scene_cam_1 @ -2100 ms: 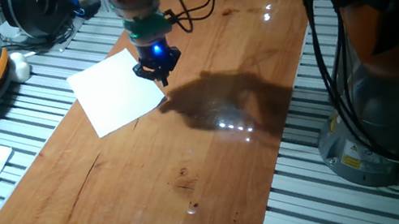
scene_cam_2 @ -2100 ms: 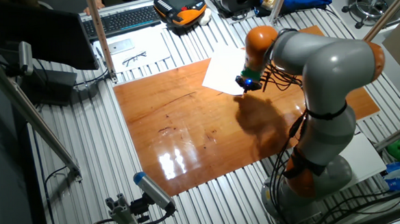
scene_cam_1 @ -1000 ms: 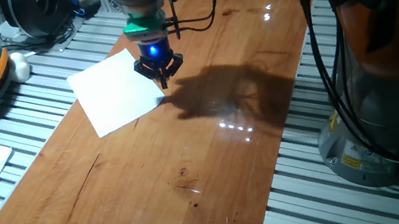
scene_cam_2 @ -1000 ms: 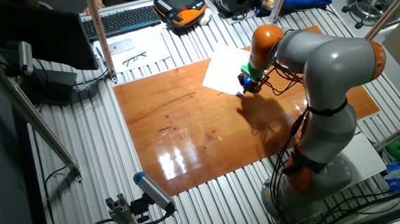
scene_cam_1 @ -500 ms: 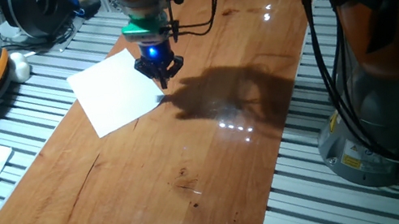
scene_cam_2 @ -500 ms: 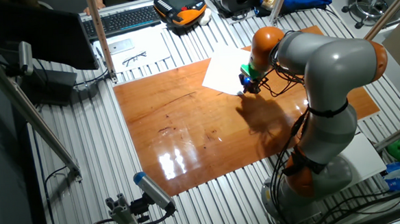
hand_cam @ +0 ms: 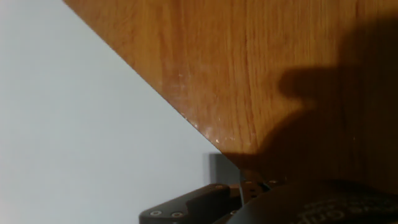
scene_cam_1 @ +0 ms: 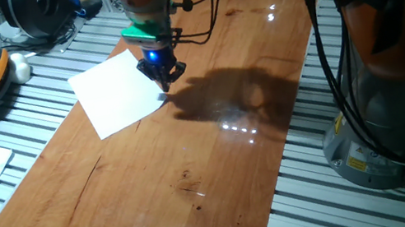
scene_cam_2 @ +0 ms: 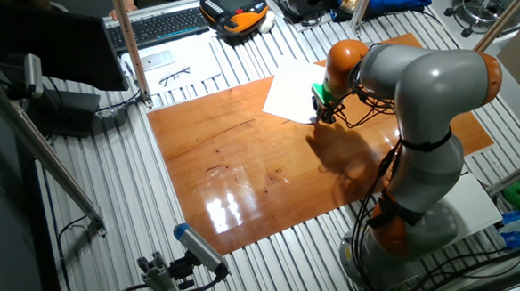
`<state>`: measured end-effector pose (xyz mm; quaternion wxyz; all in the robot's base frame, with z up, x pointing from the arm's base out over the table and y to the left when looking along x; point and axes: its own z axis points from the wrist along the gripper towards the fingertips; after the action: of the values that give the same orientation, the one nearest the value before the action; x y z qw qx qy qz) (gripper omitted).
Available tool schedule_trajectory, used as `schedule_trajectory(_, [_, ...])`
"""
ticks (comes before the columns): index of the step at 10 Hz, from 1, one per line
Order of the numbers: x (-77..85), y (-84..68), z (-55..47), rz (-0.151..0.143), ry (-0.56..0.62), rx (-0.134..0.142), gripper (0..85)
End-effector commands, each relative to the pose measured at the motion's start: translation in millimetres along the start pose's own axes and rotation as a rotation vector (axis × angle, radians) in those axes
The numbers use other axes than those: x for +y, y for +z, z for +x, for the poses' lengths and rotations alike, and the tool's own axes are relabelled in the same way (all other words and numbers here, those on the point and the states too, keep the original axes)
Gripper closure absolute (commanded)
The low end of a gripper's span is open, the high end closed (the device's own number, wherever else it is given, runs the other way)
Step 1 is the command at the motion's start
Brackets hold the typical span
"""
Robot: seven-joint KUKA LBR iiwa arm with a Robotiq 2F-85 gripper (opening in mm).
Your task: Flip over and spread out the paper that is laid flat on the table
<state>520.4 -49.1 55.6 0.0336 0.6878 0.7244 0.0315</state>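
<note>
Jaws (scene_cam_1: 165, 85) low over the near corner of the paper (scene_cam_1: 117, 95) on the bench (scene_cam_1: 193, 157).

The blank white sheet lay flat in the upper left of the reddish board, one corner overhanging onto the slatted metal surface (scene_cam_1: 45, 74). The jaws pointed down at the sheet's right edge; they were fully shut. Only the hand view showed the paper edge (hand_cam: 93, 124) crossing bare wood diagonally; only the fixed views showed the arm (scene_cam_2: 418, 93).
</note>
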Motion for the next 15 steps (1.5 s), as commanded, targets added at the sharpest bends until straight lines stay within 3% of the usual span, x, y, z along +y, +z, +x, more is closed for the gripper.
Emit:
schedule_trajectory(1, [0.1,0.6,0.1,-0.003,0.273,-0.027,85.0])
schedule_trajectory(2, [0.2,1.7,0.4,-0.005,0.282,-0.030,68.0])
schedule_trajectory(3, [0.0,2.5,0.3,-0.002,0.286,-0.030,68.0])
schedule_trajectory(4, [0.1,3.9,0.4,-0.001,0.289,-0.028,51.0])
schedule_trajectory(5, [0.1,6.2,0.3,-0.001,0.291,-0.028,51.0])
schedule_trajectory(6, [0.2,8.3,0.3,-0.003,0.294,-0.027,34.0])
schedule_trajectory(11, [0.6,13.4,4.8,-0.014,0.264,-0.023,34.0])
schedule_trajectory(12, [-0.3,16.1,7.5,-0.016,0.253,-0.026,51.0])
schedule_trajectory(15, [0.0,18.6,7.8,-0.017,0.240,-0.025,51.0])
